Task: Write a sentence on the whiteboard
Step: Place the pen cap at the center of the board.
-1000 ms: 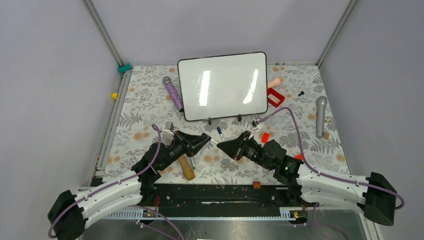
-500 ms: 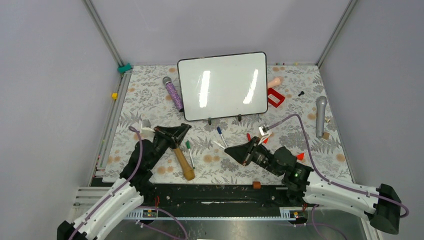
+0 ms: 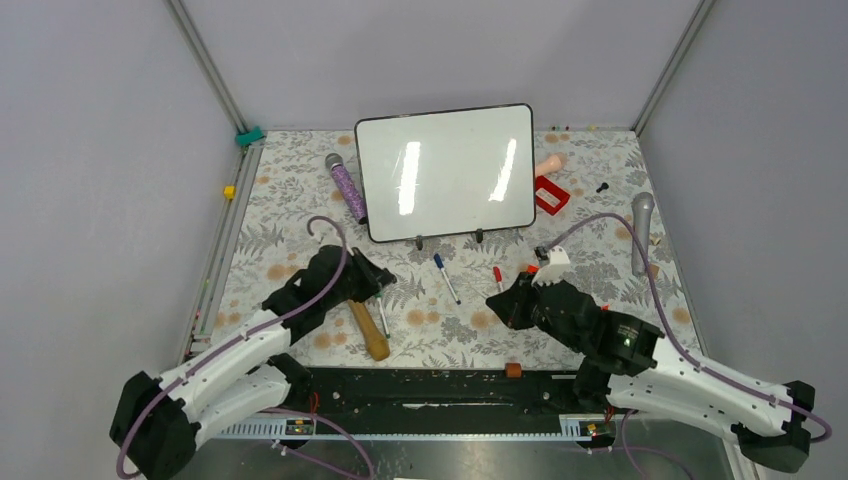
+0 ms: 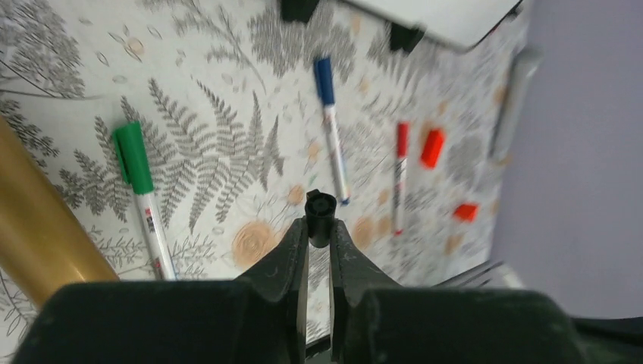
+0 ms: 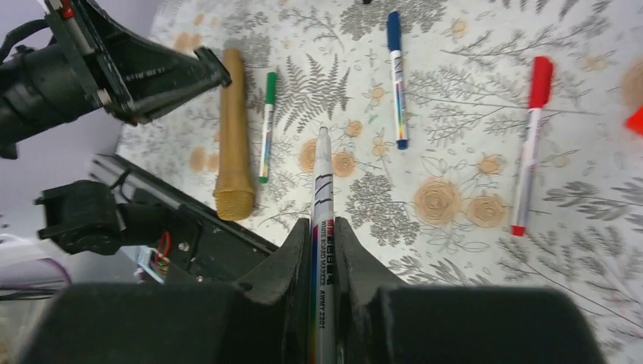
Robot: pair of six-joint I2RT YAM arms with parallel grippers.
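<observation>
purple microphone [image 3: 345,186]: lies on the floral table cover [image 3: 290,205], just left of the board's left edge.
left gripper [image 4: 319,230]: low over the near left of the table, fingers pinched shut on a small black cap [image 4: 319,208] that pokes out past the fingertips.
gold microphone [image 3: 369,331]: lies on the cover just near of the left gripper, its head pointing at the near edge.
green marker [image 4: 141,186]: capped, lies just right of the gold microphone and roughly parallel to it.
whiteboard [image 3: 445,170]: stands propped at the far middle of the table on two small black feet, tilted back; its face shows white with two bright streaks of glare.
blue marker [image 3: 446,277]: capped, lies on the cover near of the board's feet.
red marker [image 3: 498,277]: capped, lies just right of the blue marker, apart from it.
right gripper [image 5: 322,231]: low over the near right of the table, fingers clamped on a white marker [image 5: 322,178] with its bare tip pointing left, out past the fingertips.
red frame [image 3: 551,195]: small, sits by the board's lower right corner.
grey microphone [image 3: 641,231]: lies at the far right, well apart from the board.
</observation>
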